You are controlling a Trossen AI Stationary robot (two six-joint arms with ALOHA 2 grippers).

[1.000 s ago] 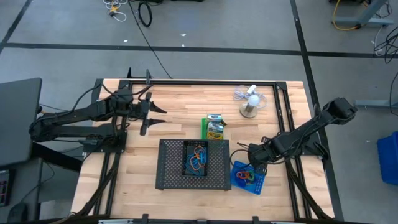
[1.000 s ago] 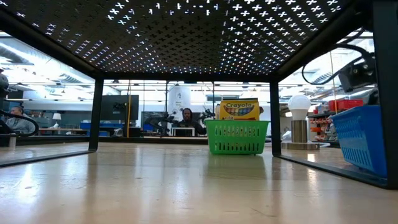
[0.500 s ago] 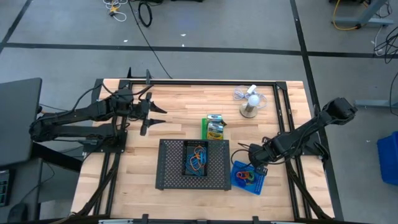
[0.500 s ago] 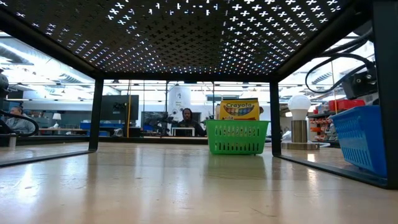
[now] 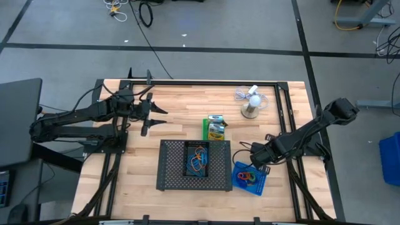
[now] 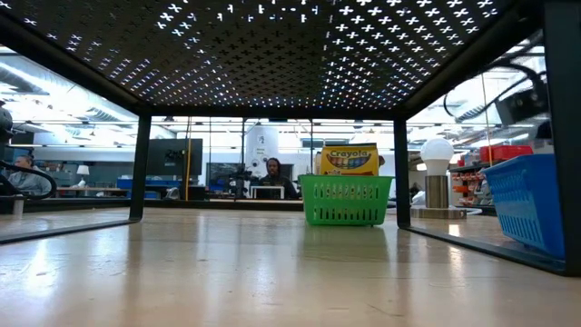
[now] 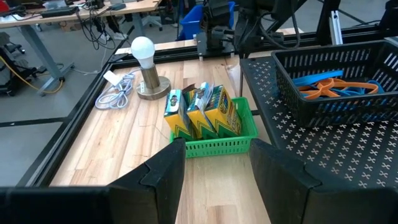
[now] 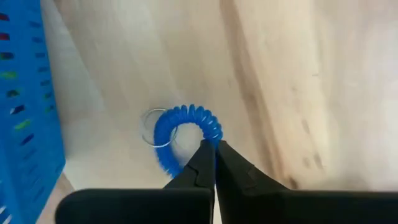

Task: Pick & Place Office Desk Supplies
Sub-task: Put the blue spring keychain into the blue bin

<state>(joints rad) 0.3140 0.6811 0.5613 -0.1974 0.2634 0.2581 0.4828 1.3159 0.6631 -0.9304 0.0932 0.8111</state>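
Right claw [image 8: 214, 149] is pinched shut beside the blue coil loop [image 8: 186, 121]; the blue bin [image 5: 250, 179] sits right at its 7 o'clock, so it's a short hop. Left claw [image 7: 216, 163] is half open, far off.

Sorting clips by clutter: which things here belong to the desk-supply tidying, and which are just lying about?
Job: blue coil loop, beside the right claw; blue bin of loops; green bin holding crayon boxes; black bin.
Lying about: white bulb lamp and its cable; black mesh tray.
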